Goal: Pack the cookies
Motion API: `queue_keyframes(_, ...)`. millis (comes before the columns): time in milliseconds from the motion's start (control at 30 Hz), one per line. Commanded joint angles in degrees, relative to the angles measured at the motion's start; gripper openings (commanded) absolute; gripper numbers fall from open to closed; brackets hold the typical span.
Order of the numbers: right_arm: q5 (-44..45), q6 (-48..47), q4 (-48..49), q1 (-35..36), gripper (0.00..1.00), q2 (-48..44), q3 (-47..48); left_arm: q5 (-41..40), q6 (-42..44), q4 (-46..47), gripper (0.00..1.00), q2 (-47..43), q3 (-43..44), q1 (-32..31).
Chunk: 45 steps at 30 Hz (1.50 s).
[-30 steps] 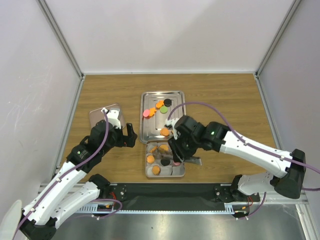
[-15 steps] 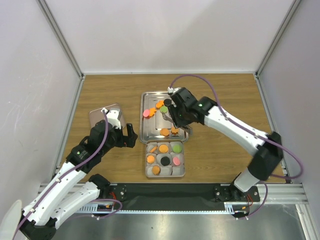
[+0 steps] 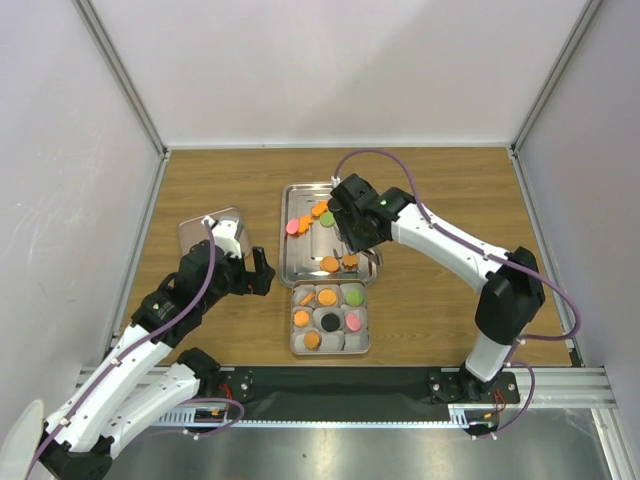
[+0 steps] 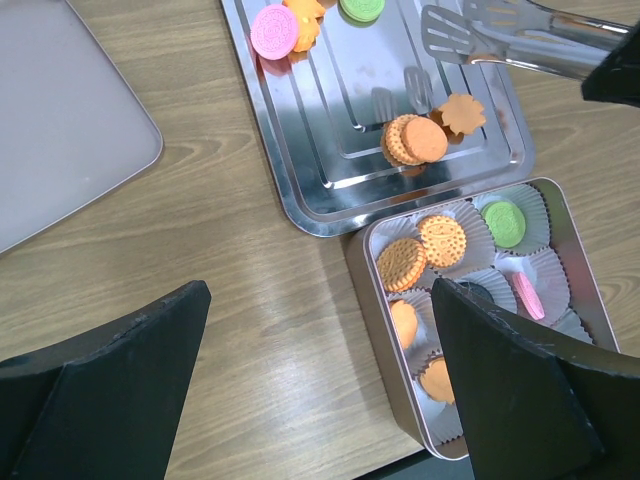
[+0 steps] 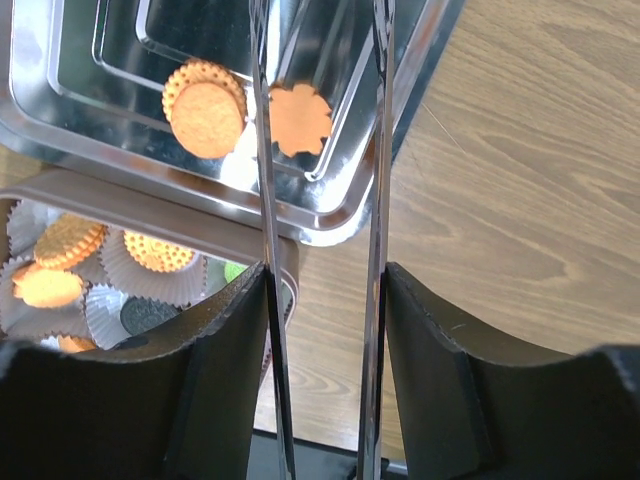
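A: Cookies [image 3: 329, 264]: where are they?

B: Split. Several sit in the paper cups [image 4: 470, 213] of the box [image 4: 372, 300], at 6 o'clock of the tray [image 4: 330, 120]. The rest lie loose on the tray. A pink one, some orange ones and the green cookie [image 4: 362, 8] bunch at its 12 o'clock end. A round orange cookie [image 4: 415, 140] and a flower-shaped cookie [image 4: 462, 113] lie at its 6 o'clock end, just beside each other.

A: Fingers?

B: Right gripper [image 5: 322, 285] clamps the tongs [image 4: 520, 25]. The tong arms stand apart with nothing between the blades. Left gripper [image 4: 320, 300] is spread wide and empty, over the table off the tray's 8 o'clock corner.

A: What does the pick turn on?

B: In the left wrist view the tongs' long axis runs roughly 3-to-9, blades at the 9 end. The green cookie is near, at 9 o'clock of the blades, in line with that axis. The flower-shaped cookie is about as near, at 6 o'clock. The arm hides the blades in the top view, so I can't tell their height over the tray. The right arm is nearer by far. My guess is the flower-shaped one goes next: drop, straddle it and close gently. A flat cookie may skate on the steel.
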Motion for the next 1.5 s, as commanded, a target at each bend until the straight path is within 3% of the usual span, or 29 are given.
queue_keyframes(0, 0.0, -1.0, -2.5, 0.0, 0.53, -4.3, 0.4, 0.7, 0.8, 1.8, 1.00, -0.5, 0.8, 0.3)
queue_keyframes(533, -8.2, -3.0, -4.5, -2.1, 0.54, -6.5, -3.8, 0.7, 0.8, 1.7, 1.00, 0.1, 0.8, 0.3)
queue_keyframes(1467, -7.4, -3.5, -6.6, -0.7, 0.52, -4.1, -4.3, 1.0, 0.8, 1.8, 1.00, 0.0, 0.8, 0.3)
